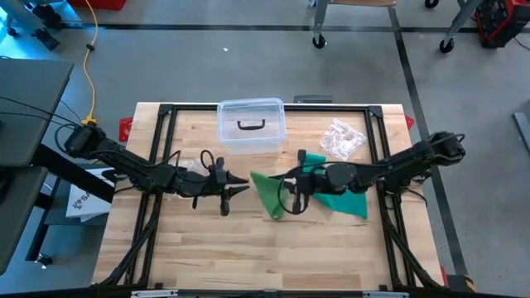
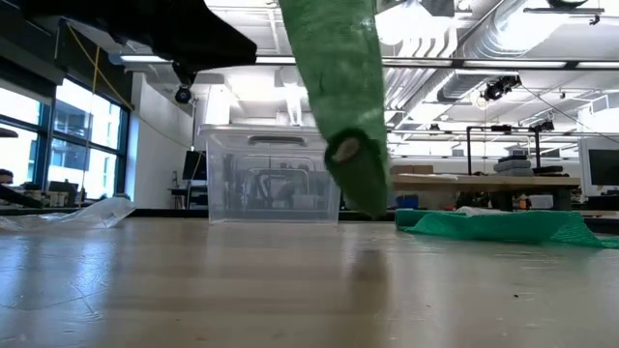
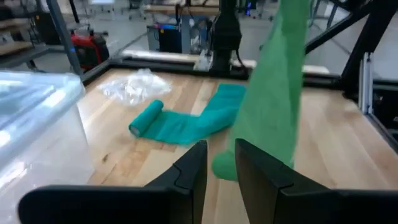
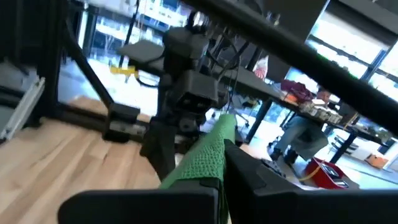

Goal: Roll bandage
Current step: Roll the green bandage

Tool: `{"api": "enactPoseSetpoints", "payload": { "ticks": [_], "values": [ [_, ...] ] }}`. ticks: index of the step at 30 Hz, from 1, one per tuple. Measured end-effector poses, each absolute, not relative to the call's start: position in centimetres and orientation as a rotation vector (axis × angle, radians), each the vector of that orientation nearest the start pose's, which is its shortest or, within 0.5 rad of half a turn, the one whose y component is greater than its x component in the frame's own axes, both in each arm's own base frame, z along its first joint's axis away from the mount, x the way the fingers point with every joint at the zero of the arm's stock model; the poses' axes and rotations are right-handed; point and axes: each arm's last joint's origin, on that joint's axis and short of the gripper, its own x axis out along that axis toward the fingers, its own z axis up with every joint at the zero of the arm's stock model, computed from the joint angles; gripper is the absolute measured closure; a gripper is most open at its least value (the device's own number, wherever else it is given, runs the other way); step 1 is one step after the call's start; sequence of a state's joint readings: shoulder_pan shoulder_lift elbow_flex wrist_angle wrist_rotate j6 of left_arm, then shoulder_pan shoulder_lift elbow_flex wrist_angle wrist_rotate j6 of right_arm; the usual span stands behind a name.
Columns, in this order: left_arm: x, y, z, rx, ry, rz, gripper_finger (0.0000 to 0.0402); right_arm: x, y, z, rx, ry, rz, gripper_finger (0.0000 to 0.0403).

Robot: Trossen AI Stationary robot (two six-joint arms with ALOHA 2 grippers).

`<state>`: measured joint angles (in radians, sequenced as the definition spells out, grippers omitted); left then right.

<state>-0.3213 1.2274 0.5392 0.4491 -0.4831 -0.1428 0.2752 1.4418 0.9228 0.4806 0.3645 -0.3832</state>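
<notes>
One rolled end of green bandage visible low and left wrist views; right gripper clamps bandage; left gripper apart.

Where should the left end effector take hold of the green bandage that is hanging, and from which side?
Grip the rolled lower end of the green bandage, coming level from the left end effector side; the roll hangs free and firm, while the strip above is slack under the right end effector.

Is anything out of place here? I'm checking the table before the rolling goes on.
Yes. A teal bandage lies half unrolled on the table near a crumpled plastic bag. The green bandage hangs loose from the right gripper, shut on its top, its rolled end off the wood. The left gripper is beside it.
</notes>
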Motion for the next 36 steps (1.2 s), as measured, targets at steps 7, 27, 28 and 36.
{"api": "enactPoseSetpoints", "payload": {
  "ticks": [7,27,28,36],
  "values": [
    [24.2,-6.8,23.3,0.062,0.1,0.158,0.0323,31.9,7.5,30.3,-0.508,0.197,-0.058,0.0403],
    [21.3,-7.7,27.5,0.292,-0.018,0.371,0.0323,32.4,4.1,29.9,-1.067,0.367,-0.21,0.0359],
    [21.1,-7.9,27.8,0.305,-0.022,0.368,0.0323,32.6,4.4,29.8,-1.038,0.35,-0.184,0.0351],
    [20.1,-9.9,28.3,0.343,-0.025,0.329,0.0323,36.9,7.8,24.4,-0.834,0.171,0.003,0.0299]
  ]
}}
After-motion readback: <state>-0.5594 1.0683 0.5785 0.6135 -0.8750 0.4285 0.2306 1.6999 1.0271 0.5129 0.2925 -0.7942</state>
